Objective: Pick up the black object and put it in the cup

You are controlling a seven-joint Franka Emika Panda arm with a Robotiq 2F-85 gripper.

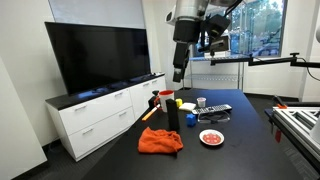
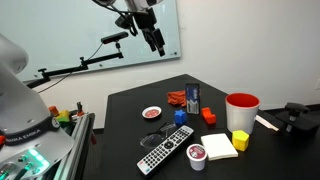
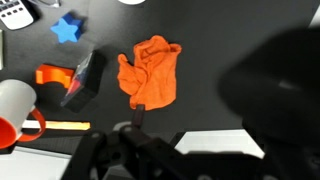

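Observation:
The black object (image 1: 172, 113) stands upright on the dark table, right next to the red cup (image 1: 167, 97). Both also show in an exterior view, the black object (image 2: 192, 98) left of the red cup (image 2: 241, 108). In the wrist view the black object (image 3: 85, 78) is seen from above, with the cup (image 3: 12, 110) at the left edge. My gripper (image 1: 180, 72) hangs high above the table, well clear of both, and also shows from another side (image 2: 157, 44). Its jaws (image 3: 185, 120) look open and empty.
An orange cloth (image 3: 150, 72) lies near the black object. A blue star (image 3: 67, 28), a remote (image 2: 165, 152), a red plate (image 2: 152, 113), a yellow block (image 2: 240, 140), a white pad (image 2: 218, 145) and a small cup (image 2: 197, 155) are on the table. A TV (image 1: 100, 55) stands on a white cabinet.

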